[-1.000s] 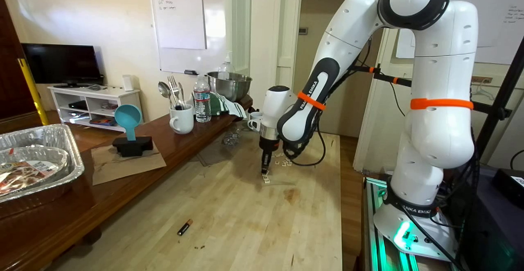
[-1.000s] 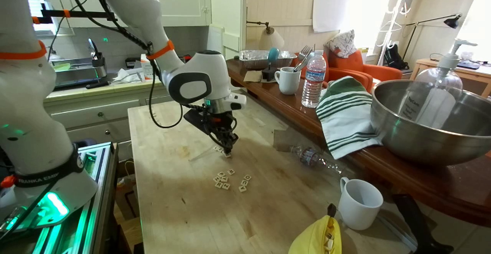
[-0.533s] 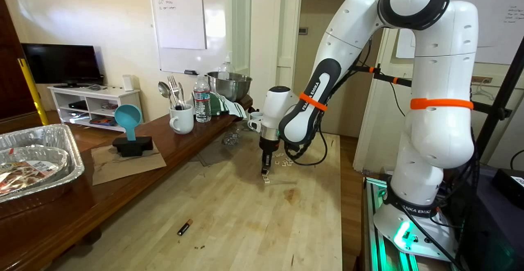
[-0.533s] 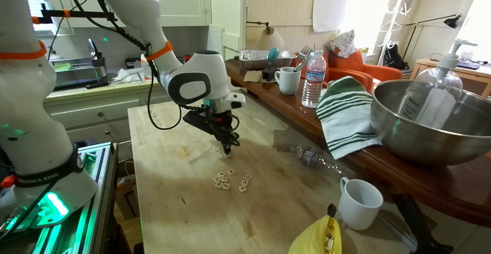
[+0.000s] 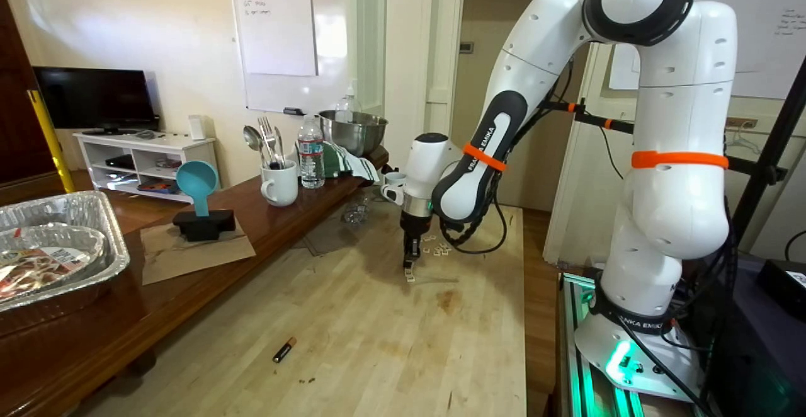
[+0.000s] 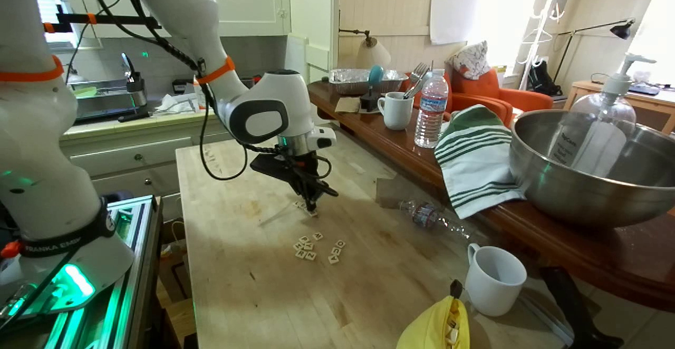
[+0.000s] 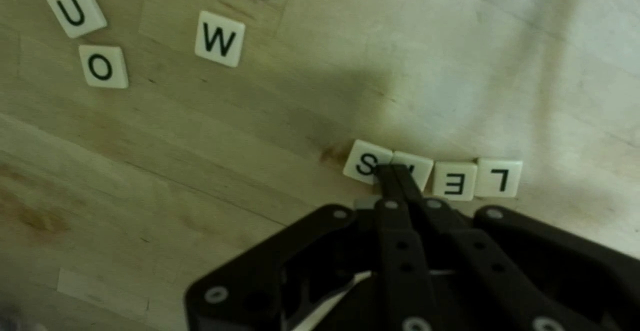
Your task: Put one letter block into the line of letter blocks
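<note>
The line of letter blocks shows in the wrist view as several small cream tiles side by side. An S tile (image 7: 362,156) is at its left end, then a tile (image 7: 417,163) whose letter is mostly hidden, an E tile (image 7: 454,181) and an L tile (image 7: 499,177). The S tile and its neighbour touch and sit tilted relative to E and L. My gripper (image 7: 393,168) is shut, its fingertips together with nothing between them, over the seam between S and its neighbour. In both exterior views the gripper (image 5: 408,266) (image 6: 311,207) is low at the line (image 5: 410,275) (image 6: 299,205).
Loose letter tiles lie nearby, among them W (image 7: 220,38), O (image 7: 103,67) and U (image 7: 76,9); they also show in an exterior view (image 6: 310,255). A yellow pouch (image 6: 432,328), white mug (image 6: 494,280), plastic bottle (image 6: 432,217) and battery (image 5: 284,349) are on the table.
My gripper has turned a little about its wrist, with its fingertips staying low at the line. The tiles show no clear movement.
</note>
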`<action>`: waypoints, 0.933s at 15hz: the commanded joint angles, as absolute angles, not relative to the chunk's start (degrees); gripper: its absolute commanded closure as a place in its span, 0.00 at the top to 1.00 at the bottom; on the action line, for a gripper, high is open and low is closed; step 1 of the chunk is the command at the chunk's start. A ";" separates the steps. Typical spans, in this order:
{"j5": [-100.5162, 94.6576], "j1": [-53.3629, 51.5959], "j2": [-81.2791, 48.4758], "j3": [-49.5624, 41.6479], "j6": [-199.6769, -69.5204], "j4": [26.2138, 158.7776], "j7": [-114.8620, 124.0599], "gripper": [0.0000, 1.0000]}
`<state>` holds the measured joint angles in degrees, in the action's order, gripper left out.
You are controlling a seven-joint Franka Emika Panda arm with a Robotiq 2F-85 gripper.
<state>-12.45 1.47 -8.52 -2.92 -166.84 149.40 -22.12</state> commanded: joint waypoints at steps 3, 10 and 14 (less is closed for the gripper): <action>-14.17 2.67 -8.47 -2.40 -168.15 152.12 -24.59 0.00; -18.15 1.83 -9.62 -3.38 -169.29 151.23 -22.86 0.00; -17.46 2.24 -7.84 -2.47 -167.01 150.27 -23.58 0.01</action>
<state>-17.38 1.61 -7.90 -3.06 -167.19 150.32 -23.57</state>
